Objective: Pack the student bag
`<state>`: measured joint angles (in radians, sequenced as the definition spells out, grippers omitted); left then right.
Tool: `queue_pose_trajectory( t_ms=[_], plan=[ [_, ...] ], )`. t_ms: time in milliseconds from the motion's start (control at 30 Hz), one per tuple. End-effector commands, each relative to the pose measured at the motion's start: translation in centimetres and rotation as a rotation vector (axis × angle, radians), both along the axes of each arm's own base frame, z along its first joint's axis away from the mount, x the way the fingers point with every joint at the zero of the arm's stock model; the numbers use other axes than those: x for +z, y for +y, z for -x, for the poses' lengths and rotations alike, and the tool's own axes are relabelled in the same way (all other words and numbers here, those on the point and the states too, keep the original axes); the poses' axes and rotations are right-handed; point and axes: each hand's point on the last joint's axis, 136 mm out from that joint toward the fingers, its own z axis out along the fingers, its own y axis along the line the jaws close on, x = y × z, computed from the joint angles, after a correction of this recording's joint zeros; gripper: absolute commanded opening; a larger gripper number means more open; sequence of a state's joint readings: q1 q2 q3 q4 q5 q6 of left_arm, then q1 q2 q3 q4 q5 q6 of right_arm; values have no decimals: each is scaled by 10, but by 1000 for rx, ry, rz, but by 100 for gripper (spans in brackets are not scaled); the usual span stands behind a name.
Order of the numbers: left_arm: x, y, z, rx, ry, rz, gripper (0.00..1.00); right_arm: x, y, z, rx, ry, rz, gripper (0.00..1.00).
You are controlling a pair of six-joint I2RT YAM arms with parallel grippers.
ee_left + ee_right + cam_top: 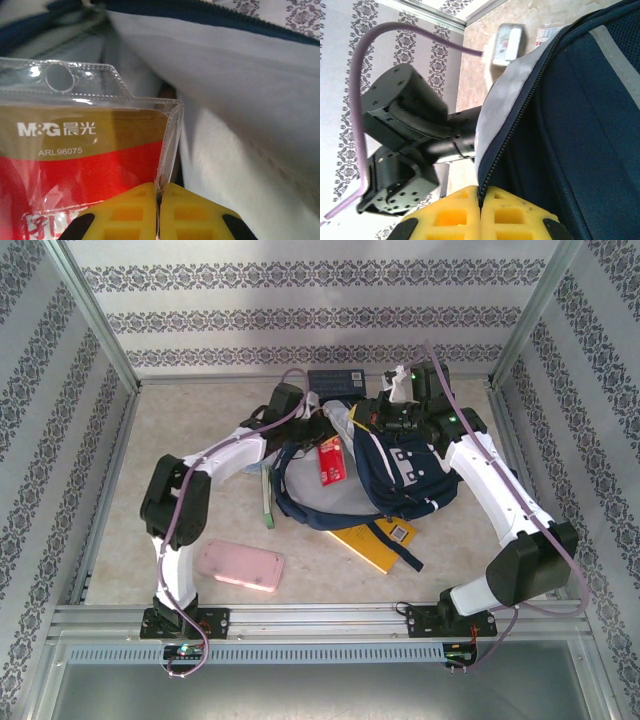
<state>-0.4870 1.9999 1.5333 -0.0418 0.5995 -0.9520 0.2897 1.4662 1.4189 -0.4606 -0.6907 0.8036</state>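
The left arm (215, 455) and right arm (500, 485) reach far and inward; left gripper (159, 200) clamps a packet (75, 150), right gripper (480, 200) the bag (580, 125)

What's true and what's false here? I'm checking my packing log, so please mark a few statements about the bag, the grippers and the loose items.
1. The left gripper is shut on a red M&G packet. True.
2. The right gripper is open, clear of the student bag. False: it is shut on the bag's zipper edge.
3. A pink case lies on the table, outside the bag. True.
4. The yellow book is fully inside the bag. False: it lies on the table, partly under the bag.
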Motion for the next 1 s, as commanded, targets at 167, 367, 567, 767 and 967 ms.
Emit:
queue_pose_trajectory(
  t_ms=[167,367,567,767,967],
  plan=[
    [14,-71,-19,-4,-48,189,9,54,-6,-3,-41,-131,-137,0],
    [10,-112,-21,-43,-39,299,25,60,-9,-12,-67,-127,-186,0],
    [26,-122,-11,-100,-75,279,80,61,-16,-17,-72,-133,-184,0],
    [49,-97,8,-159,-123,156,86,50,-33,-18,-104,-139,-120,0],
    [67,-48,49,-225,-153,-121,83,36,-46,-15,-127,-142,-27,0]
  ],
)
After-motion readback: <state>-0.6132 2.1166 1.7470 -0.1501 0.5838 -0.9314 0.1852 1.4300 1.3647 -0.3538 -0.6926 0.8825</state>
